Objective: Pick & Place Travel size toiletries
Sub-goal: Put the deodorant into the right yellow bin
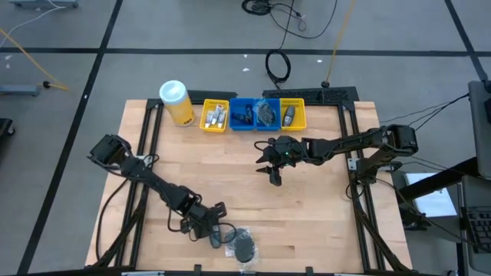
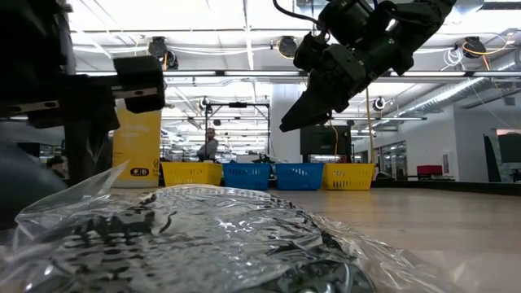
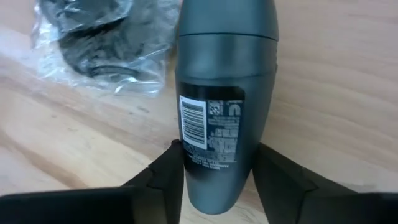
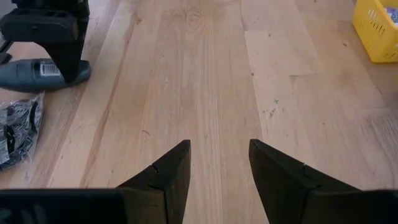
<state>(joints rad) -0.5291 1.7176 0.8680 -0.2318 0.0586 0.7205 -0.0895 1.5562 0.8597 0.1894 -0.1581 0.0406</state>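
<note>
Left wrist view: dark grey roll-on bottle (image 3: 224, 118), lying near the bench's front edge, long axis between left gripper (image 3: 217, 171) fingers, which flank it. Right gripper (image 4: 219, 165) open, mid-bench, empty.

Open industrial lab (ceiling pipes (image 2: 244, 73), taped floor (image 1: 100, 50), cables (image 1: 280, 65)).

Bare wood fills the table (image 1: 322, 222) at lower right and centre. Along the upper edge, the yellow canister (image 1: 176, 102) and four bins (image 1: 253, 115) block passage. At lower centre the clear bag (image 1: 244, 247) (dark contents) and grey bottle (image 3: 224, 118) crowd the front edge.
</note>
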